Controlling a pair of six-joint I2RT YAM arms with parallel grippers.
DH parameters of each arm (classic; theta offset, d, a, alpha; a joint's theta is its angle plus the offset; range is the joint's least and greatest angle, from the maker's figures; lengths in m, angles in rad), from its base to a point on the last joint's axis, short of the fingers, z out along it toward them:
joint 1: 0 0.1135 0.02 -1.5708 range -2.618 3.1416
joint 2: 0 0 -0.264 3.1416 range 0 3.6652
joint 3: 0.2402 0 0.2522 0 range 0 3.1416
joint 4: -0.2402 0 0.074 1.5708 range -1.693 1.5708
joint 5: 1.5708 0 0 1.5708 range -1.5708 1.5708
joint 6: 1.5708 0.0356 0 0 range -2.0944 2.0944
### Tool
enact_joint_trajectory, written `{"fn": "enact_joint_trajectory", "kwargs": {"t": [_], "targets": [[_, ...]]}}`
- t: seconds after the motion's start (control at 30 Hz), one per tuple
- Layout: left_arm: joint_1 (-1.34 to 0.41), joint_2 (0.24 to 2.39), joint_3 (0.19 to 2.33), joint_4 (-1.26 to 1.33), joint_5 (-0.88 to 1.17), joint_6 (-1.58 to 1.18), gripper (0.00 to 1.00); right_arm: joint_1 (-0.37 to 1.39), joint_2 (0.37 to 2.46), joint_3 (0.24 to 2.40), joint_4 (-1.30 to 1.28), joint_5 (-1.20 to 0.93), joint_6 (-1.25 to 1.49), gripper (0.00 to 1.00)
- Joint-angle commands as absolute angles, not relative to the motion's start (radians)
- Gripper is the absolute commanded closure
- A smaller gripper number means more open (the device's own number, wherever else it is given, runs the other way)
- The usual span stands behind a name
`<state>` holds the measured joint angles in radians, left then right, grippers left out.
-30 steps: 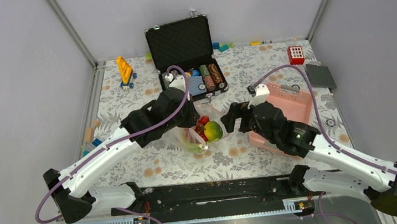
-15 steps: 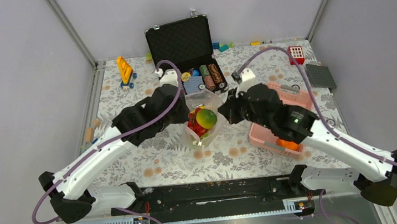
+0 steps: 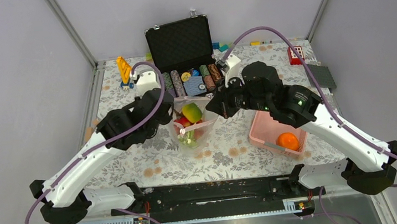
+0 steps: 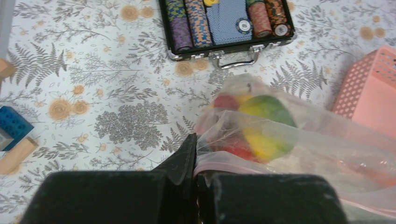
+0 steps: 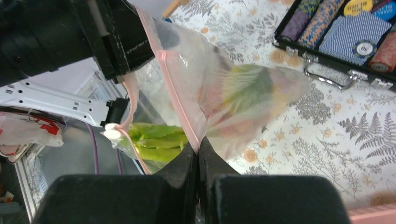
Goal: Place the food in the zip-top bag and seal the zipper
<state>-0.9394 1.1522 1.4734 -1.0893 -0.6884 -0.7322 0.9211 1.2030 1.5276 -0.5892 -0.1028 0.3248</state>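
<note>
A clear crinkly plastic zip-top bag [image 3: 192, 139] is held mid-table between the left gripper [image 3: 173, 116] and the right gripper [image 3: 212, 109], each pinching its mouth, with small toy produce [image 3: 191, 112] inside. Behind it lies an open black poker-chip case [image 3: 180, 41]. To its right sits a pink slatted plastic basket [image 3: 258, 132] holding an orange round toy fruit [image 3: 287, 140].
</note>
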Motion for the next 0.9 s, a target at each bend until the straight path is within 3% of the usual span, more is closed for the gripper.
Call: {"fn": "enact_joint_trajectory", "kwargs": {"t": [0.0,0.17,0.37,0.6,0.63,0.77,0.8,0.87], "targets": [[-0.928,1.181,1.466,-1.163,-0.848,-0.777,1.0,0.925,1.184,1.568,-0.645,-0.093,0.314,1.0],[-0.93,1.185,1.46,-1.13,-0.804,-0.744,1.0,0.924,1.191,1.529,-0.607,-0.144,0.319,1.0],[-0.928,1.072,1.399,-1.037,-0.763,-0.701,1.0,0.923,1.186,1.395,-0.534,-0.007,0.358,0.96],[-0.919,1.01,1.41,-1.06,-0.821,-0.726,1.0,0.923,1.172,1.268,-0.363,-0.075,0.383,0.79],[-0.919,1.011,1.406,-1.052,-0.82,-0.722,1.0,0.92,1.165,1.255,-0.366,-0.047,0.398,0.74],[-0.92,1.03,1.366,-0.984,-0.771,-0.693,1.0,0.896,1.063,1.138,-0.367,0.096,0.456,0.11],[-0.92,1.039,1.356,-0.962,-0.752,-0.685,1.0,0.888,1.028,1.102,-0.367,0.129,0.466,0.02],[-0.92,1.062,1.335,-0.917,-0.722,-0.679,1.0,0.859,0.964,1.037,-0.389,0.179,0.486,0.0]]}}
